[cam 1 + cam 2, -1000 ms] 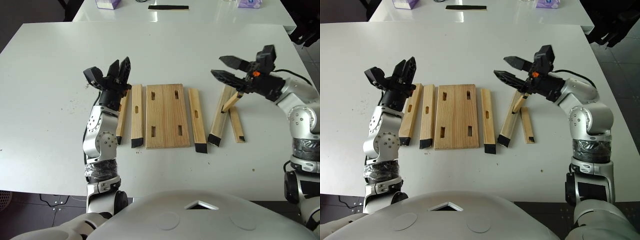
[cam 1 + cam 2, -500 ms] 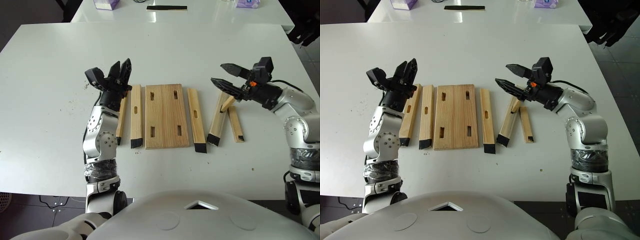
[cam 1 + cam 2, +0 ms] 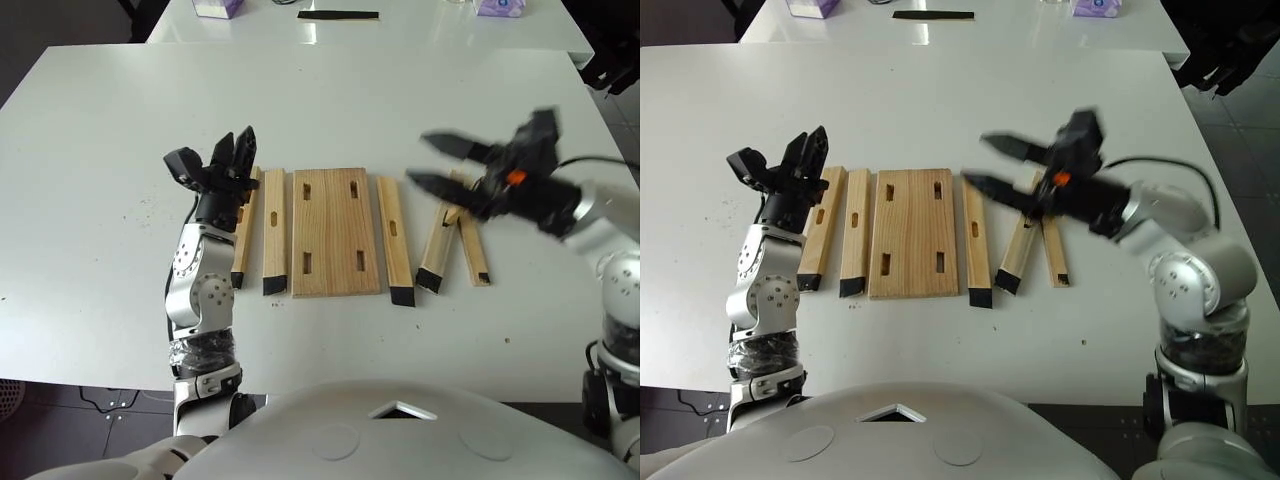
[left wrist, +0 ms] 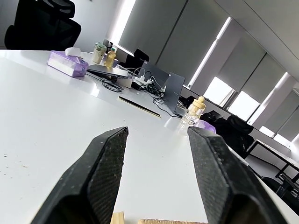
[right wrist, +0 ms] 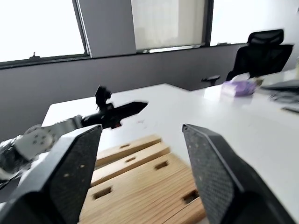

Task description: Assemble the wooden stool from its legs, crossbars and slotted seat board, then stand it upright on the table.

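Stool just started: your seat board (image 3: 335, 232) and loose sticks (image 3: 393, 240) lie mid-table, one crossbar slotted into a leg; left gripper (image 3: 212, 160) and right gripper (image 3: 420, 158) hover spread wide, empty.

No legible text — none anywhere

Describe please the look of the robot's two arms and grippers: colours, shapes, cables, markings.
Both the left arm and the right arm are rounded silver-grey shells with black bands lower down. The left gripper and the right gripper are black, each with two tapering fingers. A thin black cable loops by the right wrist, near a small orange mark.
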Controlling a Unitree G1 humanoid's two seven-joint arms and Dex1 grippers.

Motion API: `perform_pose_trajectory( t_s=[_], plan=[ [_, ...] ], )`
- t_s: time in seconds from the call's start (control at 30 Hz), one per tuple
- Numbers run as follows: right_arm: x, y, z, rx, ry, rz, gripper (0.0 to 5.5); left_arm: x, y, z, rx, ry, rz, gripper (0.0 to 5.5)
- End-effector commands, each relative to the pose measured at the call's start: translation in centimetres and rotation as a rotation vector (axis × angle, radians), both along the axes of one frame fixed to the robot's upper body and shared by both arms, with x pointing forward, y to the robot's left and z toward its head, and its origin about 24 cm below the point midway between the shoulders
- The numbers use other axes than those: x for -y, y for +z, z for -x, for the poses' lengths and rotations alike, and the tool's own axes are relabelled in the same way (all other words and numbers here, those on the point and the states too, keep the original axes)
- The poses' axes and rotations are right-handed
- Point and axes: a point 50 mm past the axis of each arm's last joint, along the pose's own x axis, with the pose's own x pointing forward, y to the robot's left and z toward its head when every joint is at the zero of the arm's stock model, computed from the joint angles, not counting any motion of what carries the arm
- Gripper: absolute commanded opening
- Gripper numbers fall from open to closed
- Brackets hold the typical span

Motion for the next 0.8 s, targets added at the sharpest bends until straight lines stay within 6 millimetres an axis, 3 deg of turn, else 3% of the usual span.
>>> perform_pose_trajectory(
  t_s=[0.03,0.17,0.3,0.43,0.53,0.8],
  plan=[
    [0.7,-4.8,1.6,-0.146,-0.04,0.237,3.18,0.9,1.0,0.4,0.021,0.032,0.038,2.36],
    [1.9,-6.6,1.6,-0.225,-0.108,0.377,3.18,1.1,1.7,2.2,0.025,0.084,0.048,2.36],
    [2.3,-5.7,2.2,-0.259,-0.138,0.393,3.18,0.0,2.8,3.5,0.043,0.179,0.065,2.36],
    [2.5,-5.6,2.8,-0.296,-0.154,0.442,3.76,0.0,3.6,4.2,0.057,0.217,0.078,2.36],
    [3.6,-5.8,2.3,-0.309,-0.189,0.501,4.1,0.2,3.3,4.3,0.042,0.224,0.078,2.36],
    [5.2,-6.7,-0.1,-0.331,-0.386,0.565,4.1,0.1,2.9,3.3,0.029,0.216,0.062,2.36]
  ],
)
